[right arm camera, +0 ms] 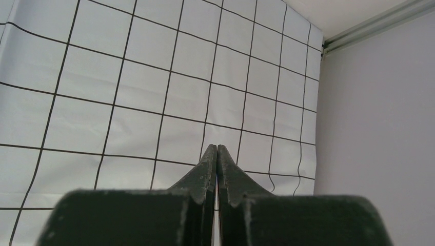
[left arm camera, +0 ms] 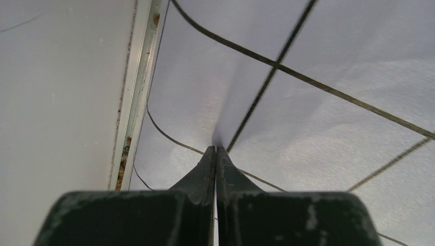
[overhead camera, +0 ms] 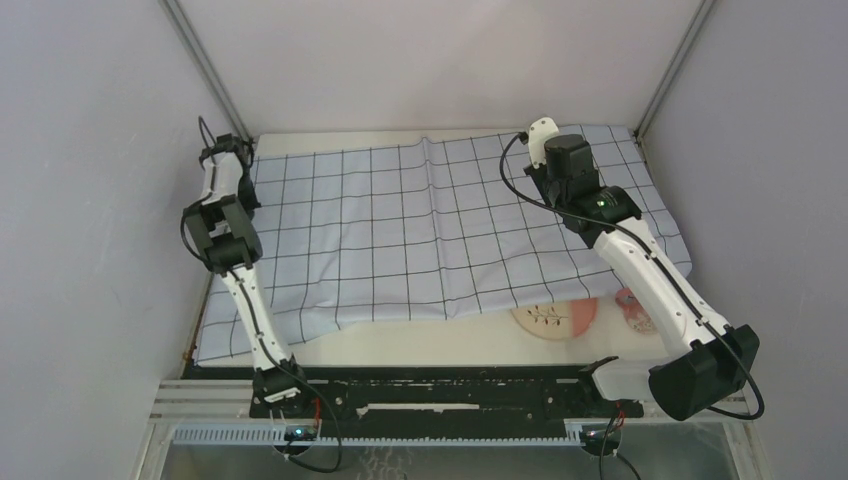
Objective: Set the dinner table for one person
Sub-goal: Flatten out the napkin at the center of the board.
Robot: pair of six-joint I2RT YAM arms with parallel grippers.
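Observation:
The cream dinner table (overhead camera: 420, 338) is mostly covered by a pale-blue cloth with a black grid (overhead camera: 420, 230). My left gripper (overhead camera: 224, 152) is at the cloth's left edge. In the left wrist view it (left arm camera: 216, 148) is shut, with a crease of cloth (left arm camera: 308, 128) running up from its tips. My right gripper (overhead camera: 546, 140) is over the cloth's far right part. In the right wrist view it (right arm camera: 216, 147) is shut above the flat cloth (right arm camera: 154, 92), with nothing visible between its fingers.
A round plate with a pink rim (overhead camera: 556, 318) peeks out from under the cloth's front edge at the right. A small pink item (overhead camera: 633, 308) lies beside it, partly behind the right arm. Grey walls and metal frame rails (left arm camera: 134, 92) close in both sides.

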